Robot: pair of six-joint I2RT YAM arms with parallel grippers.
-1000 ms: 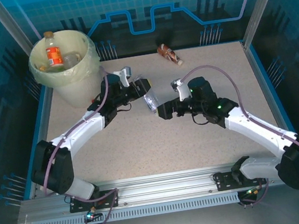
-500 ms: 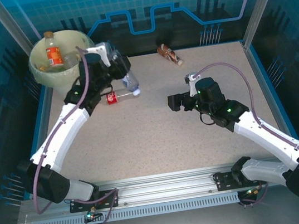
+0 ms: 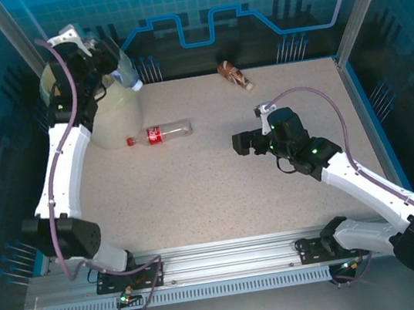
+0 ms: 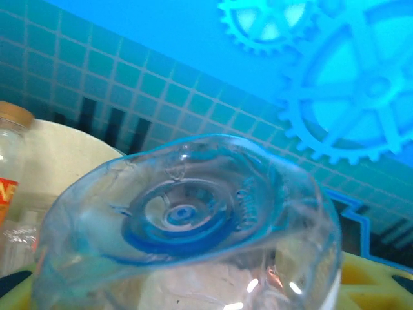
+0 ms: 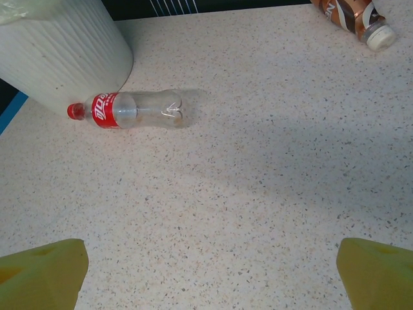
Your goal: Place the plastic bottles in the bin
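Left gripper (image 3: pixel 103 57) has swung up over the bin (image 3: pixel 112 116) at the table's far-left corner, clamped on a clear bottle (image 3: pixel 124 70). Right gripper (image 3: pixel 240 144) is mid-table, fingers wide apart. Red bottle (image 3: pixel 159 134) lies beside the bin.

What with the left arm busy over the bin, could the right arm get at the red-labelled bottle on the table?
Probably yes: the open right gripper faces the red-labelled bottle across bare table; the bin near its cap might crowd it.
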